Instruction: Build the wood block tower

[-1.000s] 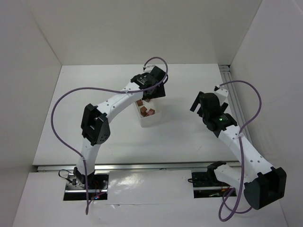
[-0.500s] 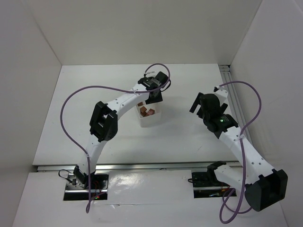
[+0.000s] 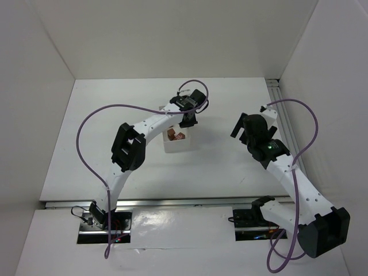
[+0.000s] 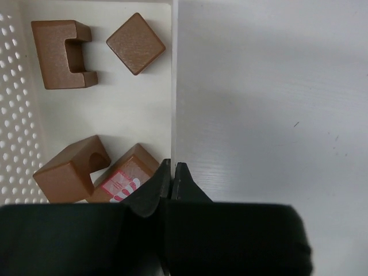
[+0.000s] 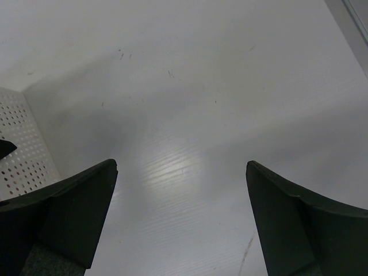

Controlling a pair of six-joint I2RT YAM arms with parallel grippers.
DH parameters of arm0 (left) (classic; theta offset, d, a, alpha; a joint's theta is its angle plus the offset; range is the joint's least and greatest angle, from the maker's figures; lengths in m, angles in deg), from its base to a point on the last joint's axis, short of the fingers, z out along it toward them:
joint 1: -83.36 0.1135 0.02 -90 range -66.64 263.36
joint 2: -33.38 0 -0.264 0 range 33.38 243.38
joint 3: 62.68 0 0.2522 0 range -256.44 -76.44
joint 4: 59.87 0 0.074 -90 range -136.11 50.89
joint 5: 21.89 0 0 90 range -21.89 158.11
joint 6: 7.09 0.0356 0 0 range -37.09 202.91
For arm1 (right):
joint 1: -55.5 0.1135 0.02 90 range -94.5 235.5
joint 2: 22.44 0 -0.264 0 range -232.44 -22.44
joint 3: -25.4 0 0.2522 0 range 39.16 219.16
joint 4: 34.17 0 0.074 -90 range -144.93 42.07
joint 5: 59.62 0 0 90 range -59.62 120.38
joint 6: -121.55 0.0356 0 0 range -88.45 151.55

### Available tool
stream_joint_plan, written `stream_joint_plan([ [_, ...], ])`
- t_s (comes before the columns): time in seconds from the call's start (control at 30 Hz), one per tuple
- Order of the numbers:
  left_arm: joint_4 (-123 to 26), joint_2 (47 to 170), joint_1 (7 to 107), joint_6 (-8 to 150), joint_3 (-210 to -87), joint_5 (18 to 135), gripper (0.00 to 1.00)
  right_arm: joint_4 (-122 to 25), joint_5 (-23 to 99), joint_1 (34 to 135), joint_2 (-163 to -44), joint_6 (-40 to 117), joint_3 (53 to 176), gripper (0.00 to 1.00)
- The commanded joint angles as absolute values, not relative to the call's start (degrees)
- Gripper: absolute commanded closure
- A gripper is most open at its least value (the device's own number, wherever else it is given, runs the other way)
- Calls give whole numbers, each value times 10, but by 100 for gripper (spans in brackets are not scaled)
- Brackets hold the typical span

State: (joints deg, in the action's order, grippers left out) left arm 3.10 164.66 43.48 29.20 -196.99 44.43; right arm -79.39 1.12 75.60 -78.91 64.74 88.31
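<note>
Several reddish-brown wood blocks lie loose in a white tray (image 4: pixel 173 86): a U-shaped one (image 4: pixel 62 53), a cube (image 4: pixel 136 43), an arched one (image 4: pixel 72 169) and one with a red-and-white label (image 4: pixel 123 179). My left gripper (image 4: pixel 173 167) is shut on the tray's right wall, one finger inside and one outside. From above, the tray (image 3: pixel 172 149) and its blocks (image 3: pixel 177 135) sit just below the left gripper (image 3: pixel 188 120). My right gripper (image 5: pixel 181 172) hangs open over bare table, right of the tray (image 5: pixel 23 146). No tower is in view.
White walls box in the table on the left, back and right. A metal rail (image 3: pixel 286 123) runs along the right edge. The right arm (image 3: pixel 270 150) stretches toward the middle, with a purple cable looping above it.
The left gripper came down at the tray's right wall and shut on it. The tray has shifted slightly to the left. The right arm has stayed still.
</note>
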Motion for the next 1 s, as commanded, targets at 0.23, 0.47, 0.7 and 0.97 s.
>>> stream_joint_plan([
  [0.23,-25,1520,436,425,-1926,631,100,-805,5,760,-769,651,883,0],
  [0.47,-115,1468,465,474,-1880,851,100,-817,5,760,-764,651,903,0],
  [0.7,-288,1457,511,417,-1798,1060,100,-833,-6,760,-747,646,919,0],
  [0.97,-652,1460,559,221,-1660,1238,100,-846,-11,760,-753,635,948,0],
])
